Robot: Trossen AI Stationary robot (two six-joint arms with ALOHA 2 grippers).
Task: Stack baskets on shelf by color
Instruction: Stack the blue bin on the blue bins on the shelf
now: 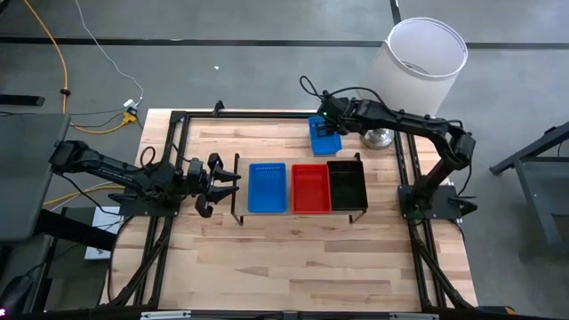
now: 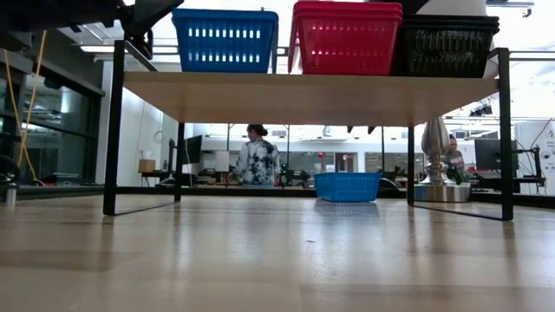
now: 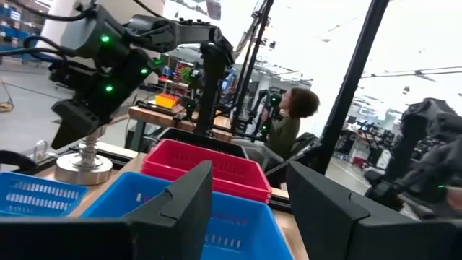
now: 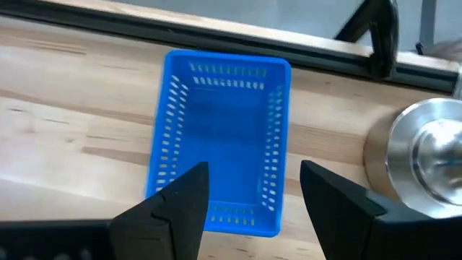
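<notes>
Loose blue basket point(image 4: 220, 141): on the table at twelve o'clock of the shelf point(image 2: 308, 94), directly under the right gripper point(image 4: 253, 191).
Right gripper: fingers spread, empty; I judge it should drop straight and pinch one long wall.
Nearby: metal weight point(image 4: 426, 155) just beside the basket; keep clear.
Shelf stacks: blue point(image 1: 267, 188), red point(image 1: 309, 188), black point(image 1: 347, 185).
Left gripper point(image 1: 213, 182): spread, waiting at nine o'clock.

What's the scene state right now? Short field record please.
shelf: low wood-topped wire-legged shelf on the table
on shelf: blue perforated plastic basket stack, red basket stack, black basket stack, side by side
off shelf: one loose blue basket on the table behind the shelf
right tool: open, above the loose blue basket
left tool: open, beside the shelf's blue end
nearby: metal weight
</notes>
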